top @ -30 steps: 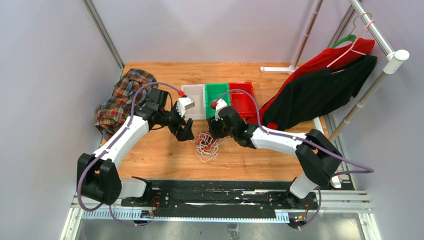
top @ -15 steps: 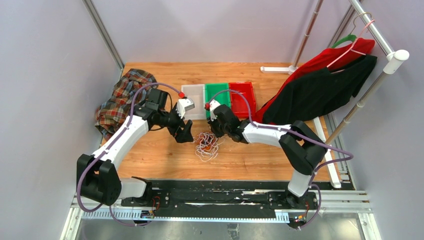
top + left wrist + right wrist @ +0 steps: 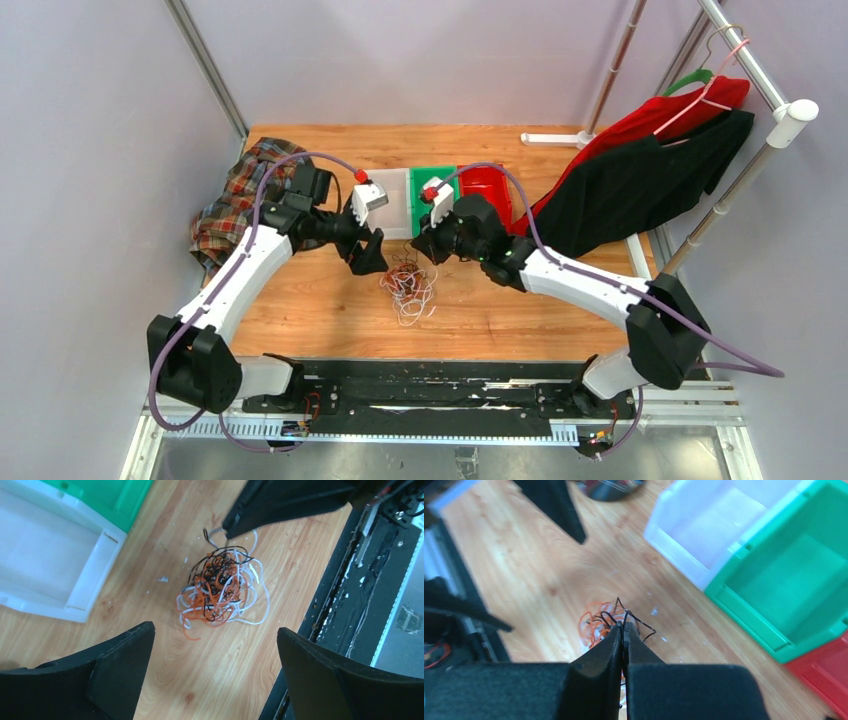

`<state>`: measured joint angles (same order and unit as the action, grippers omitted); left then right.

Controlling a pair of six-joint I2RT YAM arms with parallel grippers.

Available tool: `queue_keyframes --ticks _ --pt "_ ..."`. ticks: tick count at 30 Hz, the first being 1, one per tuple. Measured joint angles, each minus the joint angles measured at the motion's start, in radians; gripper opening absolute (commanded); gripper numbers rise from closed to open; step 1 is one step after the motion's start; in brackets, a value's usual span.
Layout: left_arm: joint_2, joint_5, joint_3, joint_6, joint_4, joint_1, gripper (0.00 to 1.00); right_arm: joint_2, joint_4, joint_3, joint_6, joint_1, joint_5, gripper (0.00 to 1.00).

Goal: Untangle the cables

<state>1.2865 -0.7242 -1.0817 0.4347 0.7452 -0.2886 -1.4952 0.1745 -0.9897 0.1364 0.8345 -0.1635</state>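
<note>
1. Left end effector (image 3: pixel 367 258): jaws spread wide, hovering just left of the heap, probably waiting to take a second strand.
2. Cables (image 3: pixel 220 587): one heap in three colours (white, orange, black), lying mid-table.
3. Right end effector (image 3: pixel 624 628): clamped on a black strand at the heap's far side, presumably to draw it free.
4. Three bins toward the far edge: white bin (image 3: pixel 719 530), green bin (image 3: pixel 804 580), red bin (image 3: pixel 824 680).
</note>
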Motion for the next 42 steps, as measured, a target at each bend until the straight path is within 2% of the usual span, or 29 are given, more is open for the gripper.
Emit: queue_keyframes --ticks 7,15,19,23,28,30,32,33,38,41,42 --pt "-0.009 -0.074 -0.048 0.002 0.002 -0.002 0.92 0.082 -0.001 -0.002 0.036 0.001 -0.176 0.01" --pt "-0.010 -0.126 -0.066 0.015 0.006 -0.039 0.76 0.087 -0.044 -0.063 0.060 0.005 -0.340 0.01" --pt "-0.009 -0.156 -0.066 0.034 0.006 -0.056 0.59 0.085 -0.081 -0.115 0.060 0.008 -0.413 0.01" --pt "-0.006 -0.208 -0.057 0.042 0.016 -0.069 0.31 0.085 -0.107 -0.126 0.056 0.008 -0.430 0.01" --pt "0.002 -0.265 -0.038 0.031 0.027 -0.072 0.07 0.087 -0.117 -0.122 0.069 0.008 -0.435 0.01" --pt "0.001 -0.284 -0.032 0.022 0.027 -0.073 0.01 0.094 -0.103 -0.107 0.084 0.008 -0.434 0.01" --pt "-0.002 -0.302 -0.023 0.013 0.026 -0.073 0.01 0.106 -0.077 -0.085 0.101 0.008 -0.433 0.01" --pt "-0.005 -0.308 -0.018 0.005 0.026 -0.073 0.01 0.112 -0.064 -0.073 0.109 0.008 -0.431 0.06" --pt "-0.038 -0.296 -0.012 -0.053 0.019 -0.074 0.01 0.145 -0.023 -0.039 0.142 0.007 -0.397 0.47" --pt "-0.074 -0.274 0.000 -0.111 -0.002 -0.074 0.01 0.209 0.026 0.030 0.157 0.007 -0.345 0.64" --pt "-0.090 -0.260 0.008 -0.140 -0.021 -0.074 0.01 0.241 0.048 0.068 0.159 0.007 -0.323 0.66"
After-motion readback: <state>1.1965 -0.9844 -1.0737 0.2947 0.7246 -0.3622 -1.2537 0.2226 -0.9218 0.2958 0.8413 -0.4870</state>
